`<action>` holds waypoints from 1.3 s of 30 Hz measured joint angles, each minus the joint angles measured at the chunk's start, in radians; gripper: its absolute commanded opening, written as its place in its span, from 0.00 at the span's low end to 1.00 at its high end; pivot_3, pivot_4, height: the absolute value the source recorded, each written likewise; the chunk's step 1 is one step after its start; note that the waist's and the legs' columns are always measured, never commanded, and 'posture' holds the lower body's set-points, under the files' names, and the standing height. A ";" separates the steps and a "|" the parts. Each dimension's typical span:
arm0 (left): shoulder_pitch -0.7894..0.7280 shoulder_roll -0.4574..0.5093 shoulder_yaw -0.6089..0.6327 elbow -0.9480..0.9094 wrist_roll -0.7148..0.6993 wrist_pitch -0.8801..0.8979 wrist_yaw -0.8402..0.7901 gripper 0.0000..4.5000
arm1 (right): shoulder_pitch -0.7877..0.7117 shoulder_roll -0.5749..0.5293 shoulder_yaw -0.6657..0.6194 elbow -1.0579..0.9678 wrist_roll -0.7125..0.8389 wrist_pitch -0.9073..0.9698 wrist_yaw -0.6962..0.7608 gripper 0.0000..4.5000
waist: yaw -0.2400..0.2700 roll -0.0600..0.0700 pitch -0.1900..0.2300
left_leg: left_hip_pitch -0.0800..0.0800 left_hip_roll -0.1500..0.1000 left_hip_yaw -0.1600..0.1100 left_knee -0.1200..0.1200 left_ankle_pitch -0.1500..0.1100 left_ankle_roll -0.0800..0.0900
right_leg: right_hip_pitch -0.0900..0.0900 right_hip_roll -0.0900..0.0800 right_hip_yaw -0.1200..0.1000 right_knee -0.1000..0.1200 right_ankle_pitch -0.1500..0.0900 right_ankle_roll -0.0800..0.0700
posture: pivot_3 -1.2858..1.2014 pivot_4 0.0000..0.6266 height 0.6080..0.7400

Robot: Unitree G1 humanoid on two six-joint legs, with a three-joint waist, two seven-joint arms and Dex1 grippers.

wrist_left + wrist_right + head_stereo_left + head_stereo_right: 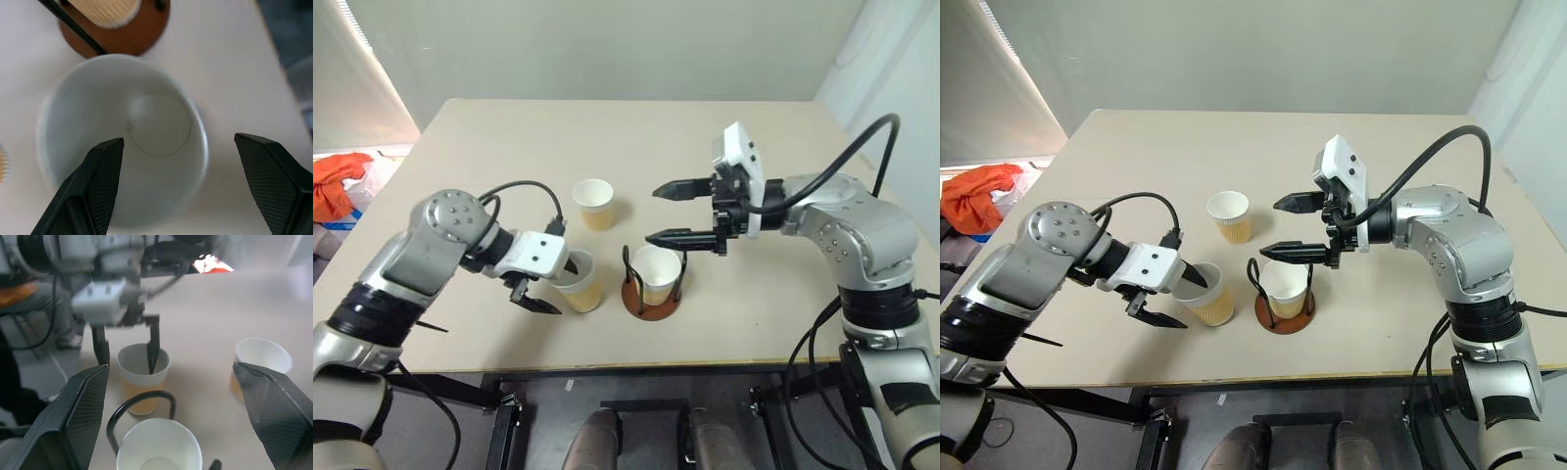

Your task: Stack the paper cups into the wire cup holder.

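Three paper cups on the table (489, 137): one (658, 274) seated in the wire holder (651, 299), one (579, 281) just left of it, one (594, 204) farther back; left gripper (551, 284) spread wide, one finger inside the near cup's rim, one outside; right gripper (677, 212) released, empty, above the holder; light, thin-walled, easily crushed, probably; best pinched gently at the stiff rolled rim.

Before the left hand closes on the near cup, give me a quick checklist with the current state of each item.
1. Left hand open: ok.
2. One finger inside the near cup, the other outside its wall: ok.
3. Near cup upright: ok.
4. First cup seated in the holder: ok.
5. Right hand open and above the holder: ok.
6. Far cup upright, clear of both hands: ok.
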State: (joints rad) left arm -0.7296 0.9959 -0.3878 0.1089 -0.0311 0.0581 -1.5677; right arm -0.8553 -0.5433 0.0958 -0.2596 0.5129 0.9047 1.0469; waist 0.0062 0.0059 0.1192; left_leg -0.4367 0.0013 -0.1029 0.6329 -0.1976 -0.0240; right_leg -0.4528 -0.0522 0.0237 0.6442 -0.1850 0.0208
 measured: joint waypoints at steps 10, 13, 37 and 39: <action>-0.024 -0.024 -0.008 0.023 -0.023 -0.028 -0.005 0.00 | 0.021 -0.037 -0.008 -0.033 0.056 0.019 -0.045 0.96 | 0.000 0.000 0.000 | -0.001 0.000 0.000 0.001 0.000 0.000 | 0.000 0.000 0.000 -0.001 0.000 0.001 | 0.52 0.24 1.00; -0.039 0.001 -0.025 0.023 -0.061 -0.030 -0.005 0.00 | 0.032 -0.060 -0.014 -0.052 0.072 0.019 -0.048 0.96 | 0.000 0.000 0.000 | -0.001 0.000 0.000 0.001 0.000 0.000 | 0.000 0.000 0.000 -0.001 0.000 0.001 | 0.52 0.24 1.00; -0.799 -0.124 -0.695 0.269 -0.709 -0.358 -0.008 0.00 | 0.740 -0.265 -0.637 -0.369 0.379 -0.100 -0.103 0.96 | 0.015 0.000 0.000 | -0.016 -0.005 0.003 0.026 -0.008 0.015 | 0.007 -0.002 0.004 -0.018 0.007 0.031 | 0.52 0.24 1.00; -0.803 -0.137 -0.738 0.304 -0.703 -0.399 -0.009 0.00 | 0.786 -0.265 -0.670 -0.398 0.400 -0.096 -0.134 0.96 | 0.017 0.001 0.000 | -0.017 -0.005 0.003 0.030 -0.010 0.017 | 0.008 -0.002 0.004 -0.018 0.007 0.033 | 0.52 0.24 1.00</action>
State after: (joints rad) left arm -1.5328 0.8593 -1.1254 0.4132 -0.7342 -0.3411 -1.5762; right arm -0.0697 -0.8082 -0.5744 -0.6576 0.9125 0.8082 0.9129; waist 0.0230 0.0067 0.1196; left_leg -0.4541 -0.0033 -0.1001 0.6633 -0.2075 -0.0074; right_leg -0.4453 -0.0544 0.0278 0.6265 -0.1778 0.0535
